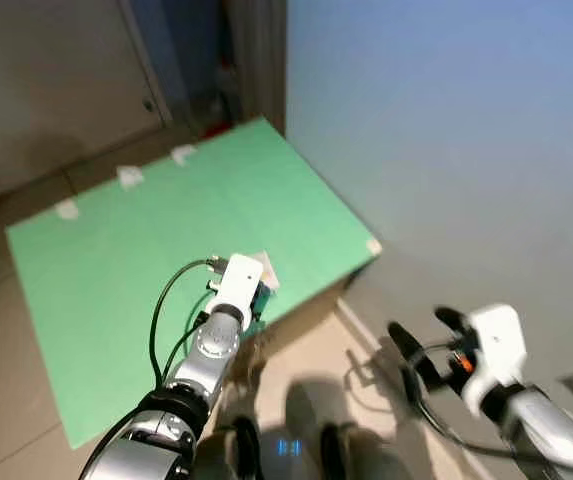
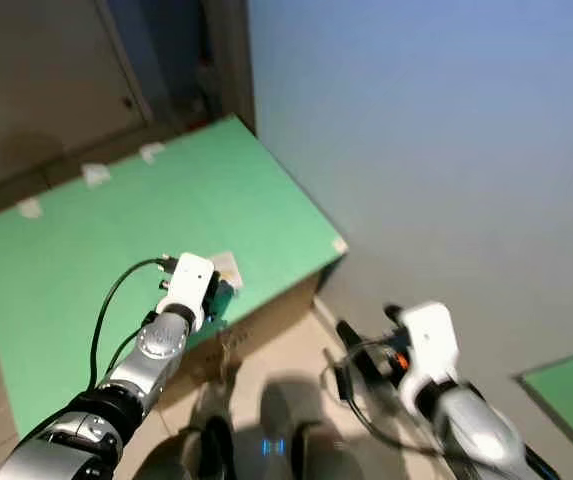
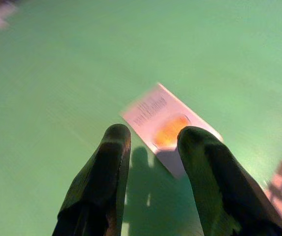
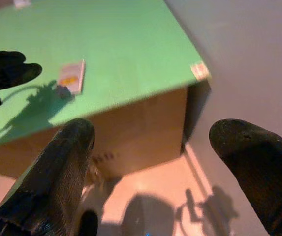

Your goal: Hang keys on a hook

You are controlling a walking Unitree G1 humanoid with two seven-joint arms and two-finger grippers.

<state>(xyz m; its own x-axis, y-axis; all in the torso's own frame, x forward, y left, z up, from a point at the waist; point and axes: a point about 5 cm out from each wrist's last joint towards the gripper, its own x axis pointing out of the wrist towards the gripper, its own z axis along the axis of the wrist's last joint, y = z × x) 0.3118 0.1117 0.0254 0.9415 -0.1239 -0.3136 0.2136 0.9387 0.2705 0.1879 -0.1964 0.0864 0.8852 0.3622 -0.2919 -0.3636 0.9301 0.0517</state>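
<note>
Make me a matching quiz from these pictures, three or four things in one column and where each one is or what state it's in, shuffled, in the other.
Things:
1. left gripper
2. right gripper
3. white card
4. green-topped box

Places or states:
A. lies flat on the green top
B. stands on the floor beside the wall
C. open, off the box's edge, above the floor
D. open, just above the card

Pairs: 1-D, 2-C, 3-A, 4-B

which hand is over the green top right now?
The left hand: it hovers over the green top, just short of the white card. The right hand hangs off past the box's edge, above the floor.
</note>
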